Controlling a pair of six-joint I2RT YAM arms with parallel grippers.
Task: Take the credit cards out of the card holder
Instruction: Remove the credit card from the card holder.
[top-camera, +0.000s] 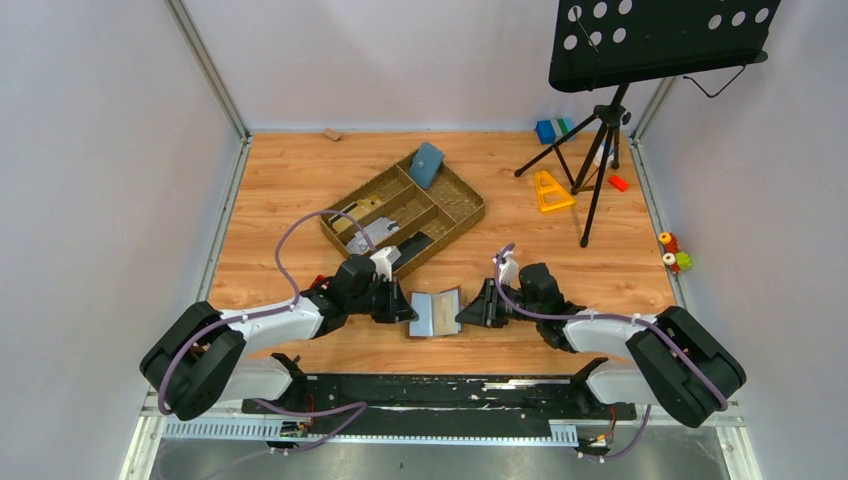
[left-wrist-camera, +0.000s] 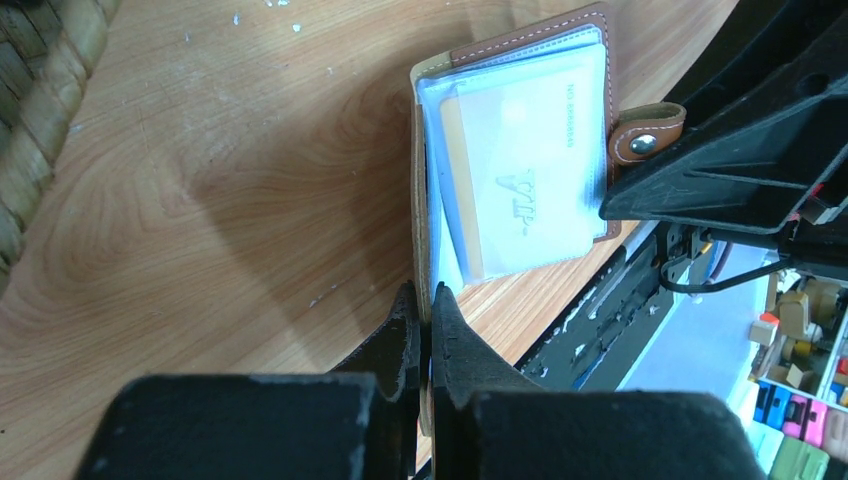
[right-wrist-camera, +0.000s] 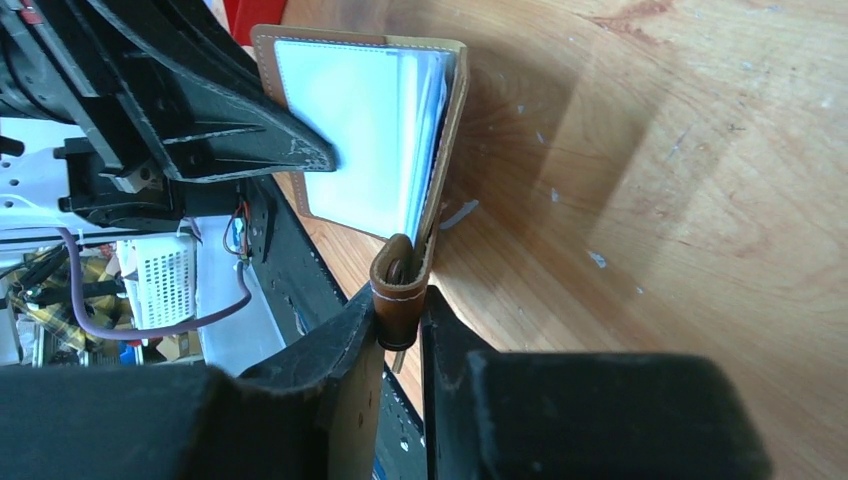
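Closest to each wrist camera are its own black fingers, and both pairs are busy with the same thing. On the left, the left gripper (left-wrist-camera: 428, 300) is pressed together on the brown leather edge of one cover of the card holder (left-wrist-camera: 530, 40). On the right, the right gripper (right-wrist-camera: 400, 305) has its jaws against both sides of the closing tab (right-wrist-camera: 400, 285), so it is clamped on that small strap at the opposite cover. From above, the card holder lies spread like an open book between the two grippers, near the front edge of the desk (top-camera: 290, 180) and just in front of the woven tray (top-camera: 470, 205), where a teal pouch (top-camera: 427, 165) sits in the far compartment. Whether the holder rests flat on the wood or is lifted slightly is hard to tell from these angles. Inside, a pale card (left-wrist-camera: 520, 175) with an orange edge sits fully within a shiny clear sleeve, so no card is out yet. The step in hand looks like holding the covers apart to expose the sleeves. Next, I judge, one gripper must hold the holder steady while the other lets go, finds the open side of a sleeve, pinches the thin card edge and slides it out without dragging the slippery plastic along.
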